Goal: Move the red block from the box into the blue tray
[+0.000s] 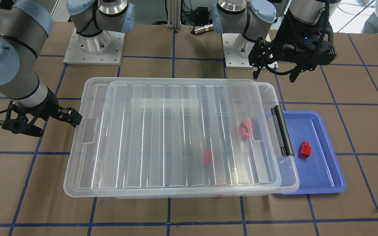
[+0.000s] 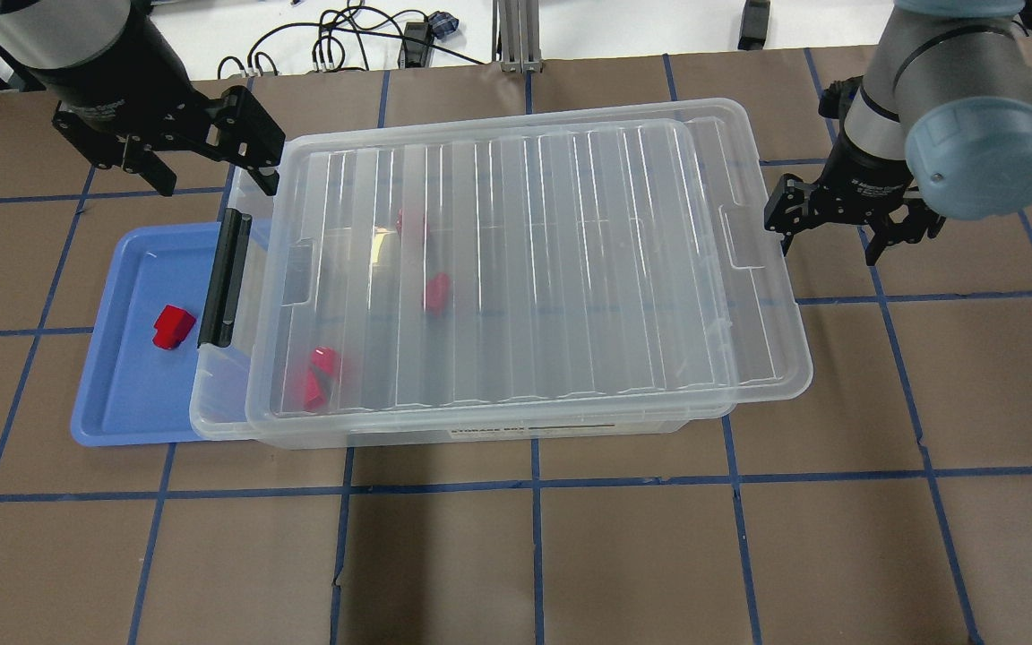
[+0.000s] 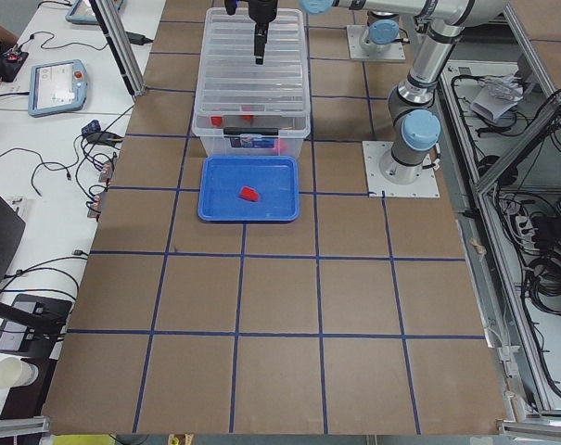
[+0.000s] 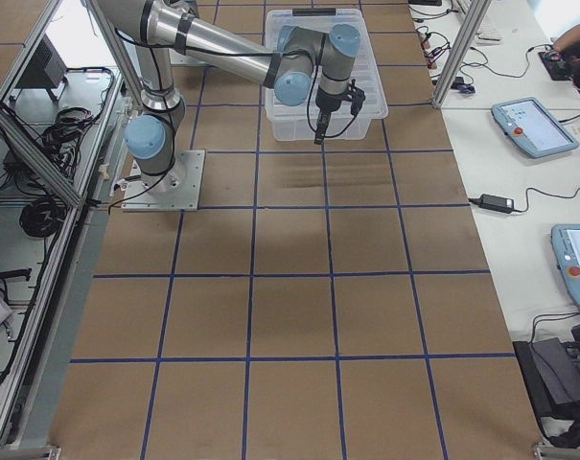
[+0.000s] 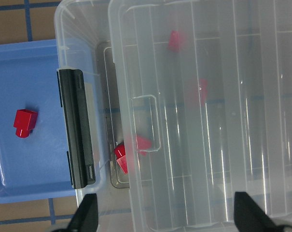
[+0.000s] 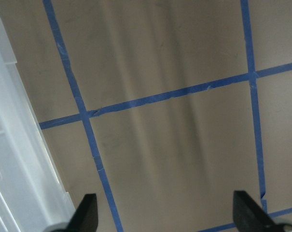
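One red block (image 1: pixel 304 150) (image 2: pixel 173 326) (image 5: pixel 24 123) lies in the blue tray (image 1: pixel 323 173) (image 2: pixel 117 394) (image 5: pixel 34 179). The tray sits against the latch end of the clear box (image 1: pixel 290 172) (image 2: pixel 211 408). The ribbed lid (image 2: pixel 570 269) rests on the box, shifted away from the black latch bar (image 2: pixel 222 278). Four more red blocks (image 2: pixel 322 376) (image 2: pixel 435 291) (image 2: pixel 408 222) show through it inside. My left gripper (image 2: pixel 202 161) (image 1: pixel 275 74) (image 5: pixel 167 217) hovers open and empty above the latch end. My right gripper (image 2: pixel 829 244) (image 1: pixel 56 124) (image 6: pixel 165 217) is open and empty beside the box's other end.
The table is brown paper with a blue tape grid (image 2: pixel 534 484). The two arm bases (image 1: pixel 94 46) (image 1: pixel 238 49) stand behind the box. A side bench with tablets (image 4: pixel 529 125) and cables flanks the table.
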